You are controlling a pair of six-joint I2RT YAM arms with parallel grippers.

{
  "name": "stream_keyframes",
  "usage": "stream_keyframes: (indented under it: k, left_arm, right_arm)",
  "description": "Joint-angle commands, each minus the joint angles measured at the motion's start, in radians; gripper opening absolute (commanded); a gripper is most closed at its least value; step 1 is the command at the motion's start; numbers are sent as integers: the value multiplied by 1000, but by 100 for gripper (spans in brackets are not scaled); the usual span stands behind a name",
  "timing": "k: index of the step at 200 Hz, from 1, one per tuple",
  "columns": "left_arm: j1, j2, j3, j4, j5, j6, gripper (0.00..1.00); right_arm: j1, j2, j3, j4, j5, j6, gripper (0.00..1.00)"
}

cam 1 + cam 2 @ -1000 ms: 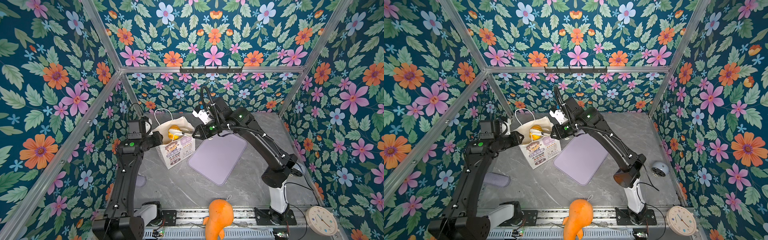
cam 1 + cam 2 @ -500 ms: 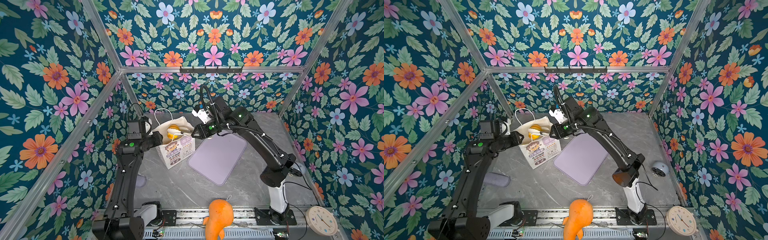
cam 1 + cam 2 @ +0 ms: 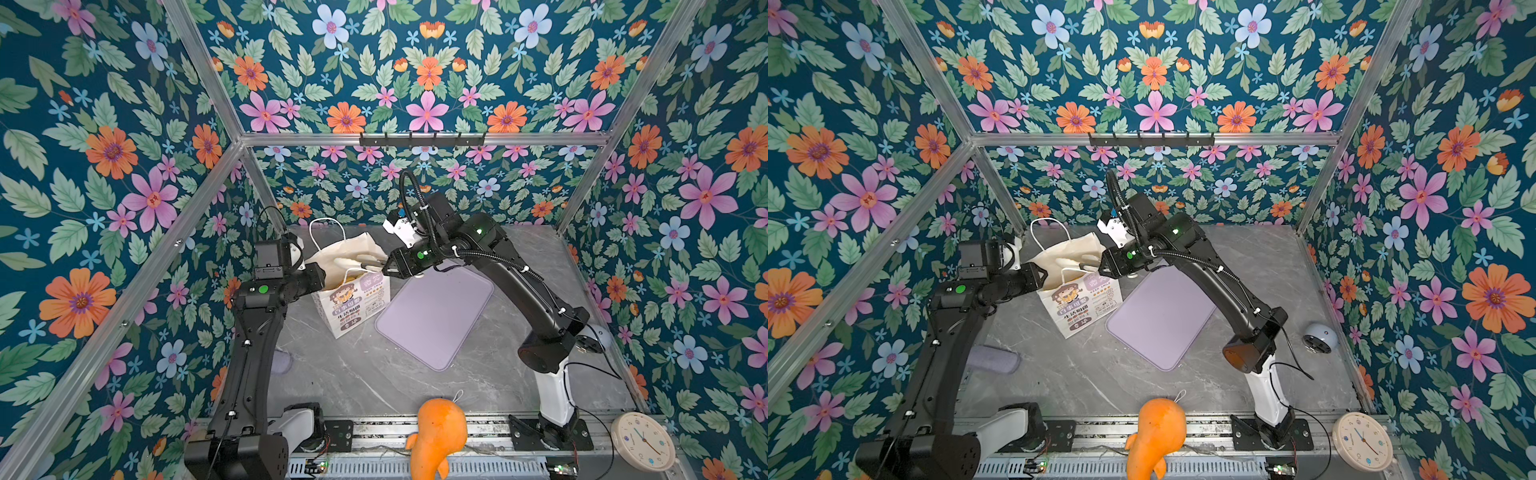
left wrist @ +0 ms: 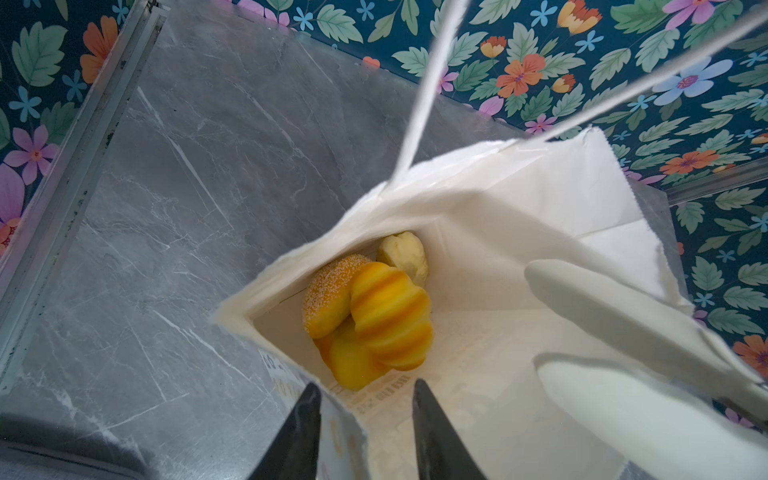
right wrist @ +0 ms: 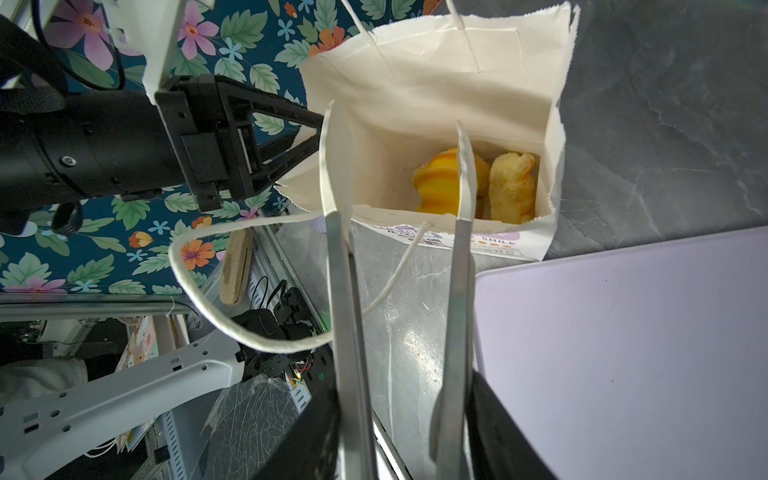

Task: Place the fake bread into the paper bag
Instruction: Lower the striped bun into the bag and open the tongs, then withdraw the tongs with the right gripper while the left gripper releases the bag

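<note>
The white paper bag (image 3: 357, 303) (image 3: 1079, 307) stands open at the back left of the table. Inside it lie the fake bread pieces: a ridged croissant (image 4: 390, 320) (image 5: 436, 183), a speckled bun (image 4: 332, 291), a blocky piece (image 4: 353, 361) and a pale twisted roll (image 4: 403, 257) (image 5: 511, 187). My left gripper (image 4: 365, 392) (image 3: 309, 266) is open, its black jaws straddling the bag's left wall at the rim. My right gripper (image 5: 395, 120) (image 3: 365, 264) is open over the bag's mouth. Its long pale fingers (image 4: 582, 299) hold nothing.
A lilac tray (image 3: 432, 316) lies right of the bag, under the right arm. An orange plush toy (image 3: 436, 432) sits at the front edge and a clock (image 3: 642, 440) at the front right. A grey roll (image 3: 992, 359) lies by the left arm, and a small round device (image 3: 1318, 336) at the right wall.
My right gripper's fingers have spread a little over the bag. The yellow bread seen at the bag's mouth now sits lower and shows less. The left arm has stayed put.
</note>
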Motion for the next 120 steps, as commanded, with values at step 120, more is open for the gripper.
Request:
stream_keyframes:
  k: [120]
  left_arm:
    - [0,-3,11,11,4,2,44]
  right_arm:
    - [-51,-167,32,1,49,-69,42]
